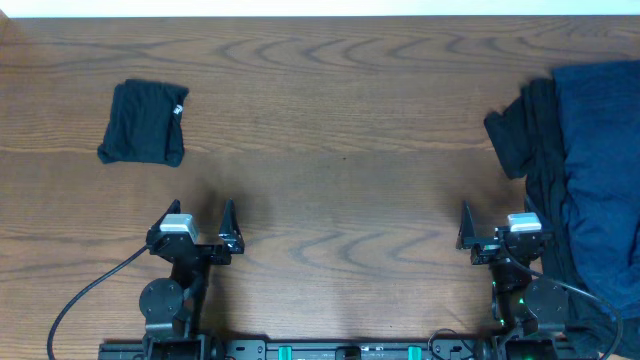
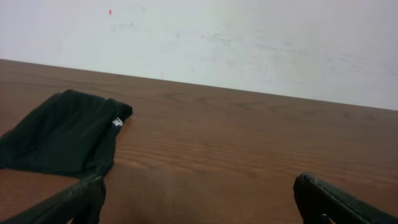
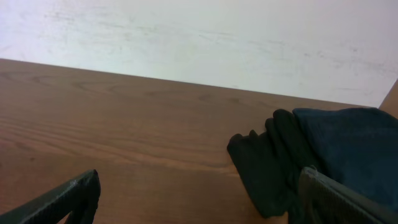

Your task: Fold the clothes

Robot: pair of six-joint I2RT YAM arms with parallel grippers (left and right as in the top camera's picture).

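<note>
— Pincers first, quick: how many, and what state?
— Two. Left pincer (image 1: pixel 200 212) had its jaws spread wide, with nothing between them and touching nothing. Right pincer (image 1: pixel 497 216) was also wide apart and empty.
— Was the right one on the cloth?
— Its outer finger sat just beside the pile's edge. Contact couldn't be told from any view, but nothing was gripped.
— Clothes count?
— One folded garment (image 1: pixel 145 123), dark and compact, lay flat on the far left of the worktop (image 1: pixel 340 120). It was ahead of the left pincer, a bit to its left, not touching it. A small white label (image 1: pixel 179 109) showed at its upper right corner.
— And on the right?
— One loose pile at the right edge. A black garment (image 1: pixel 518 135) was crumpled on the pile's left side. A navy garment (image 1: pixel 600 170) lay against it and ran off the frame. Two colours were seen; whether more pieces were in there, couldn't tell.
— How far apart were they?
— The folded piece and the pile were well apart, at opposite ends.
— Surface, room?
— One worktop, brown wood grain. A pale wall (image 2: pixel 249 43) with faint scuffs rose behind its far edge. Both arm bases stood at the near edge, and a black cable (image 1: pixel 80 300) looped from the left one.
</note>
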